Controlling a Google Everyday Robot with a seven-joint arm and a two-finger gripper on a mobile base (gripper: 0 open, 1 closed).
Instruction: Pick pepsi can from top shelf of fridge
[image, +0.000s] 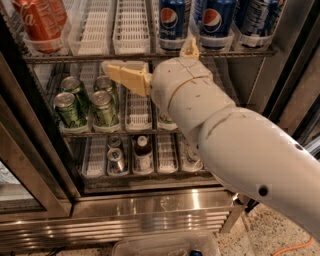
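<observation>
Three dark blue pepsi cans (172, 20) stand side by side at the front of the top shelf (100, 57), right of centre, in white slotted lanes (132, 25). My gripper (150, 54) is in front of the fridge (125, 215), just below the top shelf's edge and a little left of and below the pepsi cans. It is open and empty: one tan finger (127, 77) points left and the other (190, 47) points up toward the cans. My white arm hides the right part of the middle shelf.
Red cola cans (37, 22) stand at the top shelf's left end. Green cans (70, 107) are on the middle shelf, and cans and a dark bottle (142, 150) on the bottom one. A dark door frame (30, 125) runs down the left. A clear container (165, 245) lies on the floor.
</observation>
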